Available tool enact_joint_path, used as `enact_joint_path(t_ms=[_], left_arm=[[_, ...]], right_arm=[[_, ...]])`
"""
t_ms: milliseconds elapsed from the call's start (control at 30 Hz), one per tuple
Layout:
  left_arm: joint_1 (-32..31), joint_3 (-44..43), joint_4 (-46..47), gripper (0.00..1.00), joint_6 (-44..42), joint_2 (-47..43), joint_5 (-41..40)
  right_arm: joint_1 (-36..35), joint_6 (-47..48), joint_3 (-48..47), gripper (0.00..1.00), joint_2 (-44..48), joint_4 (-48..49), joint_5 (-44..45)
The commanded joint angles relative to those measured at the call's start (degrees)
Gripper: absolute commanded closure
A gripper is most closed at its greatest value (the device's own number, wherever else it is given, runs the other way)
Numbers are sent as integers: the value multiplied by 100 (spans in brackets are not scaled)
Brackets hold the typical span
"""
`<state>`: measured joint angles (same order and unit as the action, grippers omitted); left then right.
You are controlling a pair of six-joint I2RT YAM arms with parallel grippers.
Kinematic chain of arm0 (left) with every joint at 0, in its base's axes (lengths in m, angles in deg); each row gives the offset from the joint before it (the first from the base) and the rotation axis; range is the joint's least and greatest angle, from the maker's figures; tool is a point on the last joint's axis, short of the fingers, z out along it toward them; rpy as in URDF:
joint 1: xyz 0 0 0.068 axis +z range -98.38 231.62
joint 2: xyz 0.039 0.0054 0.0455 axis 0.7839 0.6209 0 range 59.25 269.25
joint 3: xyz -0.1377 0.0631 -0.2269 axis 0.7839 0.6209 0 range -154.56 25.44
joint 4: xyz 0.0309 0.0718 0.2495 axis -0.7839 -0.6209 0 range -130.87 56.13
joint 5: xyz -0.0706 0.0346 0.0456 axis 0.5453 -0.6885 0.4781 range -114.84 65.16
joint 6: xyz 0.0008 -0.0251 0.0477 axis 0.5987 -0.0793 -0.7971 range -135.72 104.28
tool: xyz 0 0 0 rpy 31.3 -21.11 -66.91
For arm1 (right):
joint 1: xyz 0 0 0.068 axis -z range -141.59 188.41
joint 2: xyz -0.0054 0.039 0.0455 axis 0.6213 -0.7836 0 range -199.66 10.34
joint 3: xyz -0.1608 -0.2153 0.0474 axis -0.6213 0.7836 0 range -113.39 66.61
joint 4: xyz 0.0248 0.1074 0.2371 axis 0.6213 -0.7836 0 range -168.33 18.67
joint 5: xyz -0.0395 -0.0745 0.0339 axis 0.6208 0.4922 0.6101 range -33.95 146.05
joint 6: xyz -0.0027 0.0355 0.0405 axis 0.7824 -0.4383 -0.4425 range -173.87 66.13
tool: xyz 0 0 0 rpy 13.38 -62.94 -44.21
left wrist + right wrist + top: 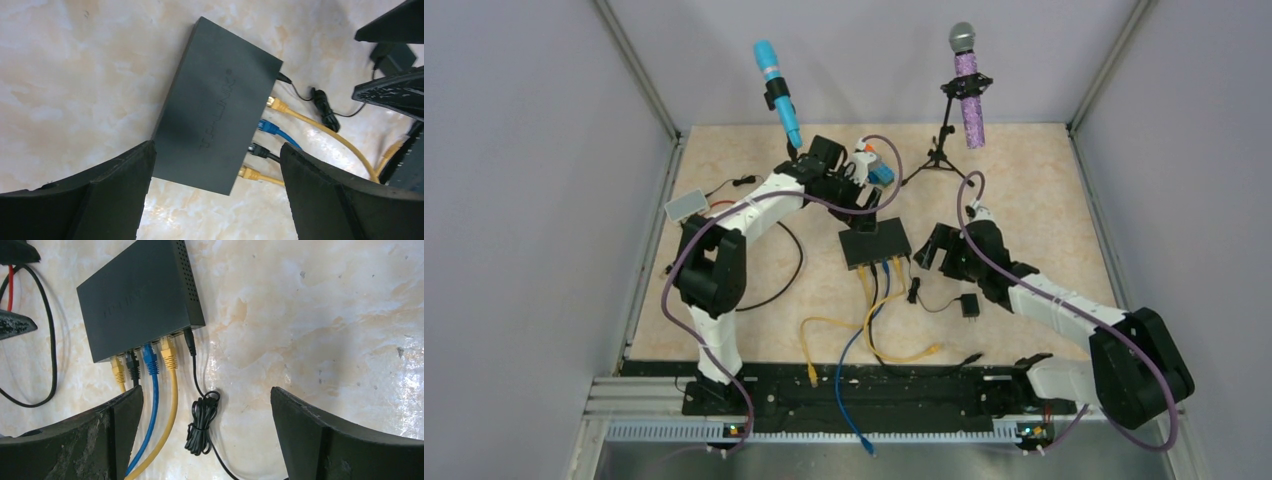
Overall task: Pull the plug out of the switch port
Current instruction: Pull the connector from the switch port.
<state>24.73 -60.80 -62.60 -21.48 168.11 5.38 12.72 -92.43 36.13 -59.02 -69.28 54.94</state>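
The flat black switch (876,243) lies mid-table, with its port edge facing the arms. Seated in that edge are a yellow plug (117,367), a black plug (132,362), a blue plug (150,360) and another yellow plug (168,355). A thin black power plug (190,342) sits at the corner. My left gripper (217,150) hovers open above the switch (220,105), touching nothing. My right gripper (206,392) is open just right of the cables, over a bundled black cord (202,422). In the top view, the left gripper (864,203) is behind the switch and the right gripper (929,250) beside it.
A blue microphone (779,95) and a purple microphone (967,85) stand at the back. A small white box (686,205) lies at the left and a tiny black cube (969,305) near my right arm. Loose yellow (904,355) and blue (849,390) cables trail toward the front rail.
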Motion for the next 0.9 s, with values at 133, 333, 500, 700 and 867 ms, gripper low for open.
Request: enact_joint_path(t_ms=[133, 333, 500, 700, 867], left_arm=[[-496, -839, -1239, 1, -1491, 597, -1595], [-880, -827, -1391, 1, -1950, 705, -2084], [-914, -592, -1452, 2, -2235, 649, -2071], [-913, -463, -1468, 2, -2515, 634, -2202], [-914, -395, -1523, 3, -2567, 698, -2320]], right_arm=[[46, -6, -286, 5, -352, 269, -60], [54, -175, -648, 11, -908, 209, -386], [70, -235, -784, 11, -1203, 183, -420], [103, -325, -958, 11, -1568, 202, -603], [116, -462, -1120, 16, -1876, 362, -804]])
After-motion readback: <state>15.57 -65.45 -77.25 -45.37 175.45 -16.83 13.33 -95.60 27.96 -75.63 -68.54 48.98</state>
